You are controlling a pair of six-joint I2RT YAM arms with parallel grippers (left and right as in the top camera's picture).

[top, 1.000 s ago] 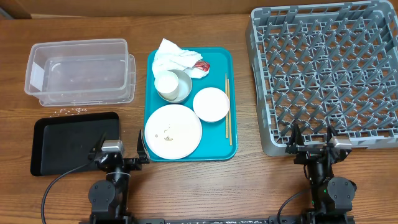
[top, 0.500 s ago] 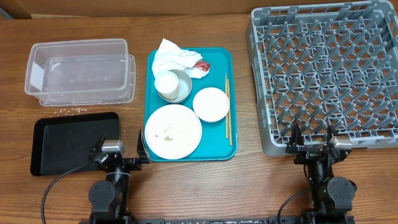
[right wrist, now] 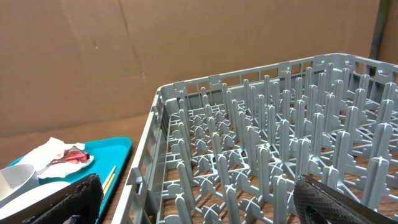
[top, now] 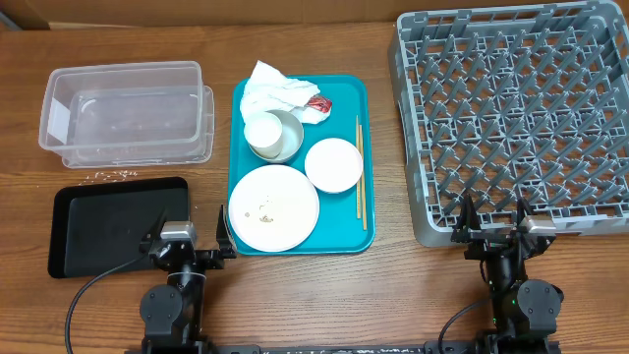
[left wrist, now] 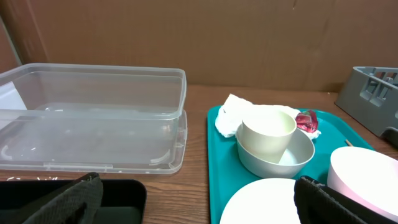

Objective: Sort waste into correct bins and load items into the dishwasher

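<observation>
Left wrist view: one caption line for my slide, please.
Small white cup standing in pale grey bowl on teal tray, beside clear plastic tub.

No visible change over the last second.

Overhead comparison: left gripper (top: 189,231) and right gripper (top: 492,221) sit at the same spots at the near table edge, jaws spread as wide as before and holding nothing. The plate (top: 273,206), napkins (top: 275,90), clear tub (top: 123,67), black tray (top: 103,228) and grey rack (top: 511,108) show no shift.
</observation>
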